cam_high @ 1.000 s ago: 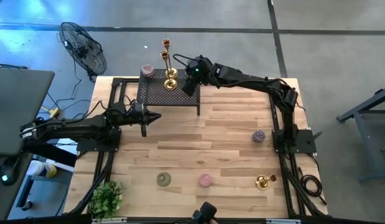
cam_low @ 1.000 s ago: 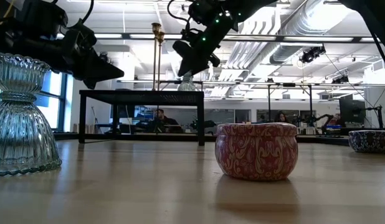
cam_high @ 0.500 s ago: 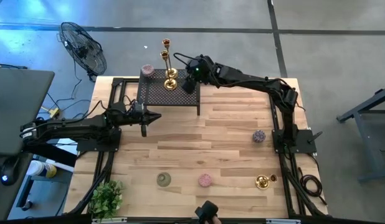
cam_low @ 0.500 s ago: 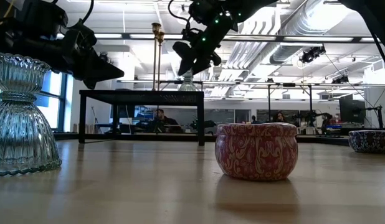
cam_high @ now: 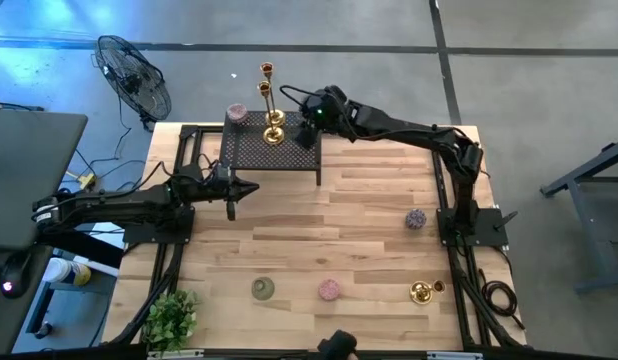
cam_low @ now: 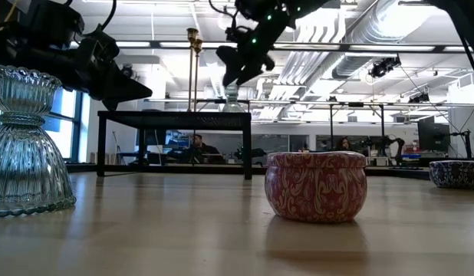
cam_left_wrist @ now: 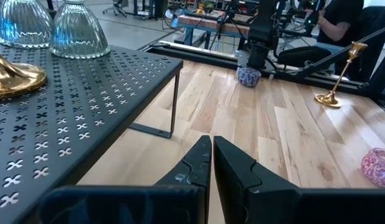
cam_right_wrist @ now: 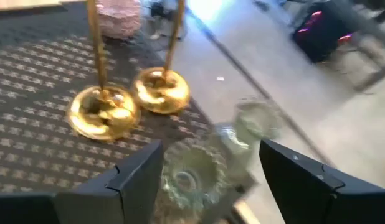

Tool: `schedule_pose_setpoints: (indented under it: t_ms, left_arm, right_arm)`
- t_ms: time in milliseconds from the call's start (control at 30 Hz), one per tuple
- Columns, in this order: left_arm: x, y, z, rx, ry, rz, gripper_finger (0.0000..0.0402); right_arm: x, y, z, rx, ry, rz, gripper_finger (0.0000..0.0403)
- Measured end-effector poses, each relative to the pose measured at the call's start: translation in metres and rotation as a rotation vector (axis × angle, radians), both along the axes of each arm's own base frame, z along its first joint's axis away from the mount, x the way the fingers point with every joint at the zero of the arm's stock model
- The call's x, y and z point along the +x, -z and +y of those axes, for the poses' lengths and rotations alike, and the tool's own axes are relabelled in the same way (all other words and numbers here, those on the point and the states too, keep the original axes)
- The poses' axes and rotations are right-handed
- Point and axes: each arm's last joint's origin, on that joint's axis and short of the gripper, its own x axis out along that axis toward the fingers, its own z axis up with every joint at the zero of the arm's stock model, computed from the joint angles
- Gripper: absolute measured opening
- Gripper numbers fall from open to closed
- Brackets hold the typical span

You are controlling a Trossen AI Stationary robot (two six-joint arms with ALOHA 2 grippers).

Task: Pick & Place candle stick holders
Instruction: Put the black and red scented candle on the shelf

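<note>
High view: the right gripper (cam_high: 307,128) has risen off the rack's (cam_high: 251,152) right rear corner; the left gripper (cam_high: 239,190) waits near the worktop's left edge, fingers pinched together. Right wrist view: fingers have spread wide, and glass holders (cam_right_wrist: 191,177) stand free between them beside two gold candlesticks (cam_right_wrist: 102,112), apparently just placed.

You're in robotics lab or industrial workshop: polished concrete floor (cam_high: 549,80), exposed ceiling ducts (cam_low: 352,46) and strip lights, floor fan (cam_high: 134,80), more workbenches and seated people (cam_low: 197,146) beyond your wooden table (cam_high: 359,220).
</note>
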Motion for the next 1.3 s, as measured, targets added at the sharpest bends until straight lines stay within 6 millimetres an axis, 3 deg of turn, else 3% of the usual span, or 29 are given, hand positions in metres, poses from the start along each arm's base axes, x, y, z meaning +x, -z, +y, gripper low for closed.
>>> schedule_pose_setpoints:
  t_ms: [167, 367, 500, 600, 767, 933, 1167, 1300]
  left_arm:
    - [0.0, 0.0, 0.0, 0.002, 0.0, 0.002, 0.0014]
    - [0.0, 0.0, -0.001, 0.0, 0.017, 0.002, 0.0014]
    - [0.0, 0.002, -0.001, -0.008, 0.024, 0.018, 0.0014]
    - [0.0, 0.005, -0.002, -0.029, 0.042, 0.05, 0.0014]
    - [-0.001, 0.007, -0.003, -0.036, 0.075, 0.066, 0.0014]
    - [-0.001, 0.007, -0.003, -0.036, 0.078, 0.067, 0.0014]
    - [-0.001, 0.007, -0.003, -0.036, 0.076, 0.069, 0.0014]
    - [-0.001, 0.007, -0.003, -0.037, 0.076, 0.07, 0.0014]
  right_arm:
    - [-0.012, -0.022, 0.023, -0.086, 0.053, 0.057, 0.0212]
    - [-0.019, -0.04, 0.062, -0.075, -0.031, 0.074, 0.0094]
    - [-0.014, -0.036, 0.092, -0.049, -0.098, 0.107, 0.0013]
    - [-0.007, -0.023, 0.122, -0.062, -0.149, 0.114, 0.0016]
    - [-0.014, 0.019, 0.165, -0.08, -0.185, 0.143, 0.0012]
    - [-0.047, 0.057, 0.202, -0.009, -0.189, 0.03, 0.0006]
    - [-0.127, 0.081, 0.258, 0.176, -0.085, -0.139, 0.0003]
    - [-0.164, 0.096, 0.274, 0.236, 0.0, -0.18, 0.0001]
